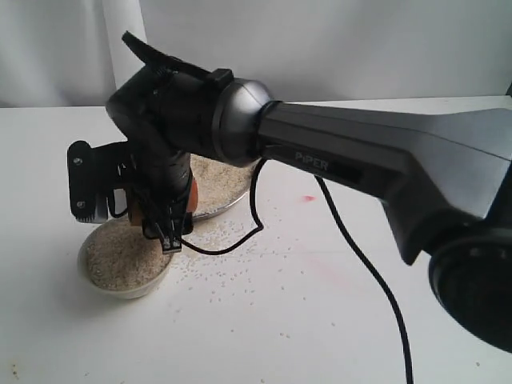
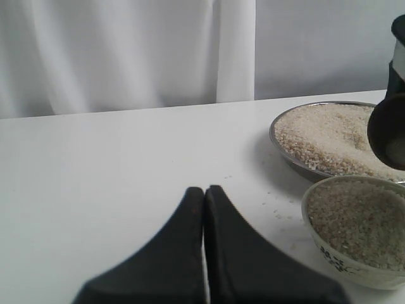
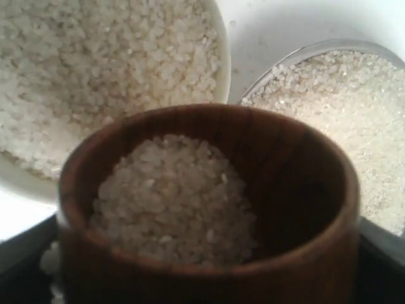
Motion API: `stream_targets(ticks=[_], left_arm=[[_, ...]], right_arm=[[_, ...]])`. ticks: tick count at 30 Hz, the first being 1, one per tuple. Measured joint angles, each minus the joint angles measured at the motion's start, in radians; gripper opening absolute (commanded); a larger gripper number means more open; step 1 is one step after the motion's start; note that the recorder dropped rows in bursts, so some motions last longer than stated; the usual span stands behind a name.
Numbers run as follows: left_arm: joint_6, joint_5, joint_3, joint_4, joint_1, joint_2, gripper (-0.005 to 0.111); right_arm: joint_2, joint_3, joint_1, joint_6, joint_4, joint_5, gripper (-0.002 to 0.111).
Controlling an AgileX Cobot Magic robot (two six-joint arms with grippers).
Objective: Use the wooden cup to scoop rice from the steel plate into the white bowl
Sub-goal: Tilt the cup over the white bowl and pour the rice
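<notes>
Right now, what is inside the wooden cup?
A heap of rice fills much of the wooden cup, with the dark inner wall bare on one side. The cup's bottom is covered by the grains, so how deep they lie cannot be seen.

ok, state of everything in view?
right gripper: shut on wooden cup
wooden cup: held, loaded with rice
left gripper: shut, empty
white bowl: upright, nearly full of rice
steel plate: holds a rice heap
table: loose grains scattered
</notes>
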Motion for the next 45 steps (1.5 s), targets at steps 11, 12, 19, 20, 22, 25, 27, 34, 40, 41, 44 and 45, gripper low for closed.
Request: stream_targets(ticks=[11,12,19,20,22,25,27,34,40,41,44,45], left_arm=[[0.000,0.000,0.000,0.000,0.000,0.000,0.000],[0.000,0.000,0.000,0.000,0.000,0.000,0.000],[0.000,0.000,0.000,0.000,0.000,0.000,0.000],[0.000,0.000,0.000,0.000,0.000,0.000,0.000],[0.000,0.000,0.000,0.000,0.000,0.000,0.000],[0.000,0.000,0.000,0.000,0.000,0.000,0.000],[0.000,0.000,0.000,0.000,0.000,0.000,0.000],[0.000,0.000,0.000,0.000,0.000,0.000,0.000],[0.000,0.000,0.000,0.000,0.000,0.000,0.000],[0.000,0.000,0.000,0.000,0.000,0.000,0.000],[0.000,0.000,0.000,0.000,0.000,0.000,0.000],[0.000,0.000,0.000,0.000,0.000,0.000,0.000]], right_arm=[[0.014,0.014,0.065,0.052,-0.220,-0.059,0.000],[0.020,0.014,0.067,0.052,-0.236,-0.059,0.000],[0.065,0.014,0.108,0.082,-0.400,-0.050,0.000],[0.065,0.014,0.116,0.083,-0.412,-0.050,0.000],[0.065,0.014,0.125,0.091,-0.440,-0.050,0.000],[0.065,0.014,0.132,0.095,-0.471,-0.038,0.000],[0.065,0.014,0.137,0.097,-0.502,-0.018,0.000],[0.065,0.014,0.178,0.101,-0.624,0.038,0.000],[0.071,0.014,0.198,0.101,-0.630,0.071,0.000],[0.071,0.014,0.203,0.101,-0.630,0.075,0.000],[0.071,0.014,0.207,0.101,-0.632,0.083,0.000],[0.071,0.014,0.209,0.101,-0.632,0.085,0.000]])
